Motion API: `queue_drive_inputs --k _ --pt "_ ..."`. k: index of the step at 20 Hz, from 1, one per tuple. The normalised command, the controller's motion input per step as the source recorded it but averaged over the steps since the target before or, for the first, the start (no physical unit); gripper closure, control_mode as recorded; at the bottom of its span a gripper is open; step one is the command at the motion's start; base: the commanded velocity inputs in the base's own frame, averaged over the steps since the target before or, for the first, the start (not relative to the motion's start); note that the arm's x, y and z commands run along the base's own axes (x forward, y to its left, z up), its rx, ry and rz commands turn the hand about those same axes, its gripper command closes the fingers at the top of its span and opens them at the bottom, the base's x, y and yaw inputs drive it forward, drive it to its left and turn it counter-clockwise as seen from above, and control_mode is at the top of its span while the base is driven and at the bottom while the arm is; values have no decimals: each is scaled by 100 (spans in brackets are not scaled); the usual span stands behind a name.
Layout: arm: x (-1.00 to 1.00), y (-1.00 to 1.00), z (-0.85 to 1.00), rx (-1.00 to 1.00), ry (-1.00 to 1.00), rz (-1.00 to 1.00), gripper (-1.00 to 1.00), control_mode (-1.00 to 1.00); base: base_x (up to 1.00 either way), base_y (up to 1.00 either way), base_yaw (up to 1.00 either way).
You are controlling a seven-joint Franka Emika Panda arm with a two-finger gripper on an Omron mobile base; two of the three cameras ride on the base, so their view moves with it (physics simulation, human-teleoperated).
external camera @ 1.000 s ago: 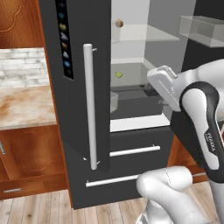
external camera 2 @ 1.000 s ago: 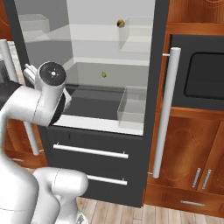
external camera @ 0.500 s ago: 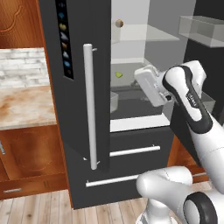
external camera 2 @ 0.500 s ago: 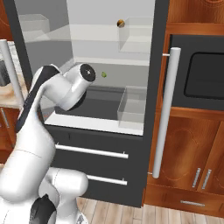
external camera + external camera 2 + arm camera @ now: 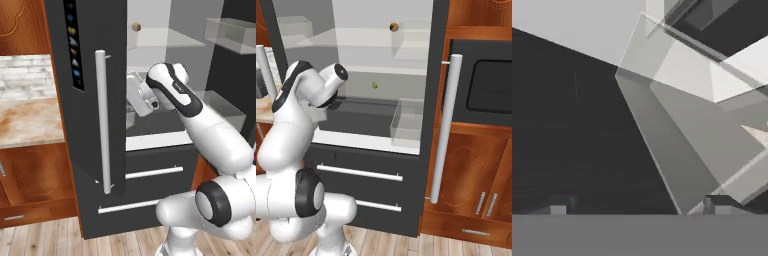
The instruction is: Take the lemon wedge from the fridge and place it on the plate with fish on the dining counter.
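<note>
The fridge (image 5: 426, 75) stood open, its door edge and long bar handle (image 5: 103, 120) just left of the arm. The gripper (image 5: 637, 205), jaws spread wide and empty, reached toward the dark inner side of the left door, beside a clear bin (image 5: 406, 122). The lemon wedge (image 5: 375, 85), a small yellow-green speck, sat at the back of the fridge, too small to tell its long axis.

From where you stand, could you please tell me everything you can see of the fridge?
The fridge is tall and dark grey, with its doors swung open and long silver bar handles. One door carries a column of small icons. Inside it is pale, with shelves, clear bins and a small yellow-green item at the back. Two drawers sit below. The open gripper reaches into it.
</note>
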Motion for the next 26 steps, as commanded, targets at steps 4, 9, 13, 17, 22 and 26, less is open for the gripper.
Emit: queue_drive_inputs --k 4,9,13,17,22,26 --pt "-4 100 0 0 -2 26 -100 -100 0 0 0" --pt "-20 100 -1 -3 -25 21 -100 -100 0 0 0" --pt "0 90 -9 2 -26 11 -100 -100 0 0 0" --pt "-3 -16 2 2 0 0 -100 -100 0 0 0" --pt "-42 -96 69 5 -13 -1 -100 -100 0 0 0" --pt "-80 -100 56 -9 -13 -8 -100 -100 0 0 0"
